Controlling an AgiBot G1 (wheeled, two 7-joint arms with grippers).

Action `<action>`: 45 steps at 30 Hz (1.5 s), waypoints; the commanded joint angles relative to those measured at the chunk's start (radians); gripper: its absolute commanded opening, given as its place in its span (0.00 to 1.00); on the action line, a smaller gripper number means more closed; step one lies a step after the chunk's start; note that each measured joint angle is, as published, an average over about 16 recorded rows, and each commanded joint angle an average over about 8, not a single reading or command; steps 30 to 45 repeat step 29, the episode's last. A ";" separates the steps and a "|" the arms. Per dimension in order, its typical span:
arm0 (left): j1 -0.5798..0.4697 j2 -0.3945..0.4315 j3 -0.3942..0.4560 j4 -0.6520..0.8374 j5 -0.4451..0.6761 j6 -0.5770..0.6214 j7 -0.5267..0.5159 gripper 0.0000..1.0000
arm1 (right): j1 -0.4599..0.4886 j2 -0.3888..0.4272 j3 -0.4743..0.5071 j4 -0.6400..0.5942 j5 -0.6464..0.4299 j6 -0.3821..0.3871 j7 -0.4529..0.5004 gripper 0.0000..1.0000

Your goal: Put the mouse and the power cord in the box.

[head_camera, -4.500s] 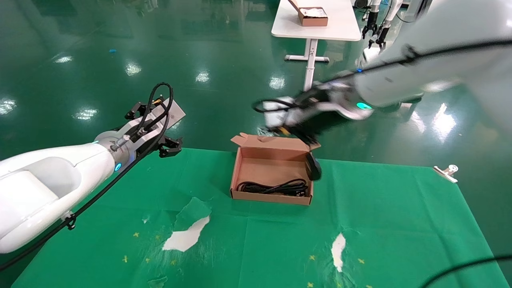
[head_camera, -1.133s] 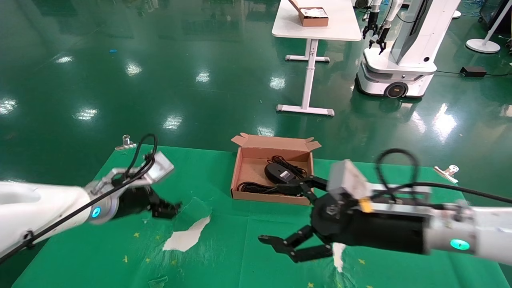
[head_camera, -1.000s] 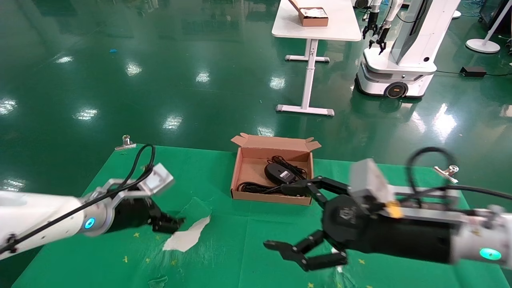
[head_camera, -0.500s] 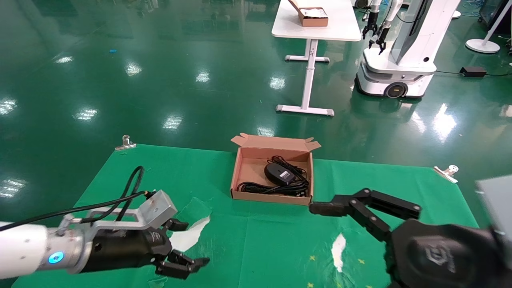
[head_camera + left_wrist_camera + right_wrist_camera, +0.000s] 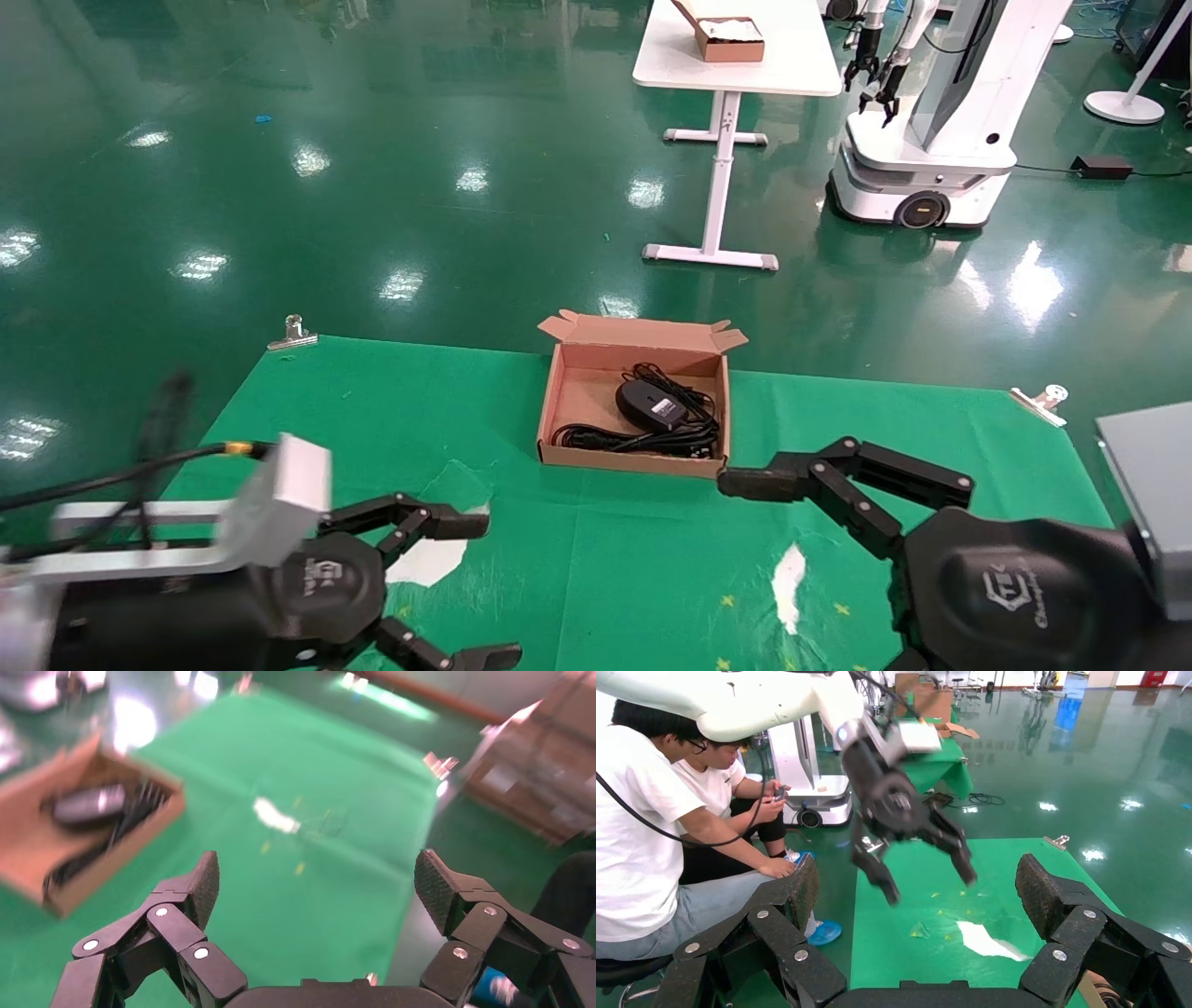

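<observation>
Pulling both arms back toward my body now, and my right gripper [image 5: 819, 578] hangs close at the near right of the green cloth [image 5: 605, 559], fingers spread wide, nothing between them. A few seconds ago that same claw was over the box with the mouse; now it sits clear of it, one fingertip just short of the near right corner. My left gripper [image 5: 447, 587] has moved in too, from out over the left side of the cloth to the near left edge, also splayed apart and empty. Between them the cloth shows its white torn patches [image 5: 430, 557], untouched. Farther out, the box [image 5: 577, 410] sits where it was, flaps along its far edge, and inside it the mouse [image 5: 650, 403] now lies label-up toward the right, its thin cable bunched beside it, with the power cord [image 5: 633, 438] stretched along the near wall. Both things are in, nothing held, so I judge the job done and this is me retreating.
</observation>
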 commanded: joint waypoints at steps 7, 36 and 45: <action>0.063 -0.051 -0.106 -0.001 -0.264 0.094 0.175 1.00 | 0.000 0.000 -0.001 0.000 0.000 0.000 0.000 1.00; 0.088 -0.072 -0.147 -0.002 -0.369 0.130 0.236 1.00 | -0.001 0.001 0.000 0.001 0.002 -0.001 0.000 1.00; 0.088 -0.072 -0.147 -0.002 -0.369 0.130 0.236 1.00 | -0.001 0.001 0.000 0.001 0.002 -0.001 0.000 1.00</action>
